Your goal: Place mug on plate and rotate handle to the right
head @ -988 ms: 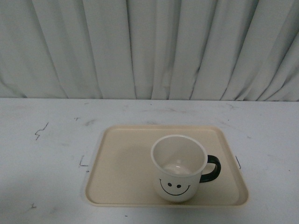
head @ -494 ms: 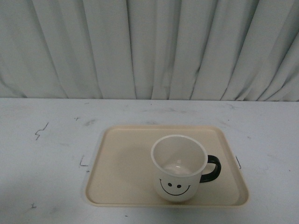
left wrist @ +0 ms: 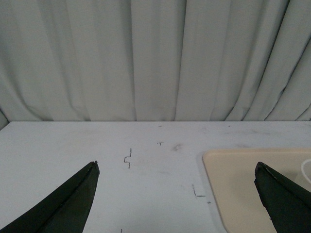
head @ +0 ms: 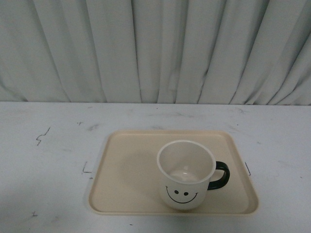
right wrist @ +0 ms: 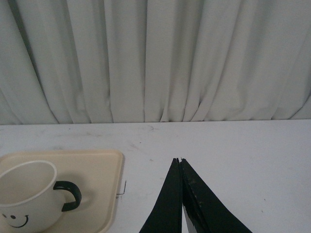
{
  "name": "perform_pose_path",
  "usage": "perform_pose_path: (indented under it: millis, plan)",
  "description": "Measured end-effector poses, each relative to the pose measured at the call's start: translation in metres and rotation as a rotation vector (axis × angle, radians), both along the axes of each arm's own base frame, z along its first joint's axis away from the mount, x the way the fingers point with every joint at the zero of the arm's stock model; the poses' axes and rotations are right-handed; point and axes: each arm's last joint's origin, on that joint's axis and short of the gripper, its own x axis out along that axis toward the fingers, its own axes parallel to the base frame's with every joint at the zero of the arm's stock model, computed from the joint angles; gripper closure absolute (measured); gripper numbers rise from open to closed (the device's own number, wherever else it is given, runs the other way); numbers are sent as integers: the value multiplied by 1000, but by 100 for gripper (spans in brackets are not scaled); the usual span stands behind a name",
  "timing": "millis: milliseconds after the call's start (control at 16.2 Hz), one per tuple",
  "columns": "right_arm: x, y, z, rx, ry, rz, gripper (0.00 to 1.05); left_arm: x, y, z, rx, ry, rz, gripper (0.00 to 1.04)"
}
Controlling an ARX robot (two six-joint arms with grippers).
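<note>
The white mug (head: 185,175) with a black smiley face stands upright on the beige plate (head: 126,170), right of the plate's middle. Its dark handle (head: 220,175) points to the right. The mug (right wrist: 26,194) and handle (right wrist: 68,194) also show in the right wrist view, on the plate (right wrist: 104,167). My right gripper (right wrist: 179,160) is shut and empty, over bare table to the right of the plate. My left gripper (left wrist: 176,165) is open and empty, over the table to the left, with the plate's corner (left wrist: 233,189) under one finger. Neither arm shows in the front view.
The white table (head: 43,165) carries small pen marks (head: 43,136) around the plate. A grey pleated curtain (head: 155,48) hangs behind the table's far edge.
</note>
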Motion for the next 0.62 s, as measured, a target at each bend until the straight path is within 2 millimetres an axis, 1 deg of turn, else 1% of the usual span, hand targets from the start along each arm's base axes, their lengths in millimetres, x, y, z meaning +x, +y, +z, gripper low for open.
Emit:
perform_pose_path:
  millis: [62, 185, 432, 494, 617]
  plan:
    - [0, 0, 0, -1, 3, 0, 103, 0, 0, 0, 0, 0, 0, 7]
    - [0, 0, 0, -1, 3, 0, 98, 0, 0, 0, 0, 0, 0, 7]
    - [0, 0, 0, 0, 2, 0, 86, 0, 0, 0, 0, 0, 0, 7]
    - [0, 0, 0, 0, 3, 0, 76, 0, 0, 0, 0, 0, 0, 7]
    - [0, 0, 0, 0, 3, 0, 29, 0, 0, 0, 0, 0, 0, 7]
